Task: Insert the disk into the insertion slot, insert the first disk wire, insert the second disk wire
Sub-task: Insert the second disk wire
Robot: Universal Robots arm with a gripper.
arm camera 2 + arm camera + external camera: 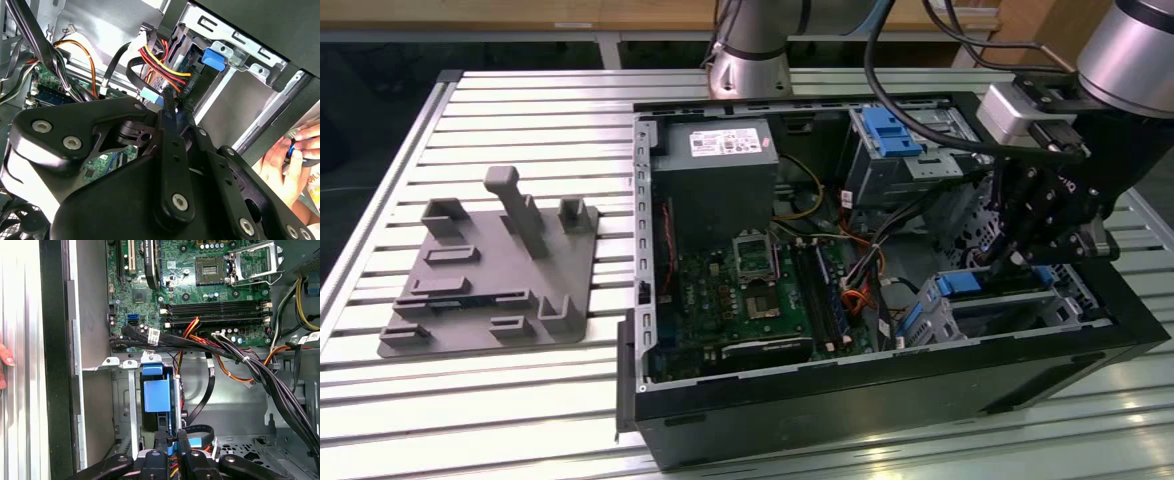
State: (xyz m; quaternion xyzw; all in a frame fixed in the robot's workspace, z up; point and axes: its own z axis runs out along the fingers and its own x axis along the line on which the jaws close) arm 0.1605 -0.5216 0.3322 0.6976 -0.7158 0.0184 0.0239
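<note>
Disk (155,396), blue carrier showing, sits inside the insertion slot (123,405), in the computer case's (854,415) near corner toward the exterior view's right. Gripper (173,102) at the disk's cabled end, fingers pinched on a disk wire (162,64) plug with red, yellow and black leads. Flat black cable (210,382) with a pale blue plug lies just beside. Case rests on the slatted bench (520,400).

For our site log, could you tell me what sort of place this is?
Likely a robotics lab: an open computer case lies on a slatted metal table, a robot arm reaches into it, and a grey fixture stands beside it.
</note>
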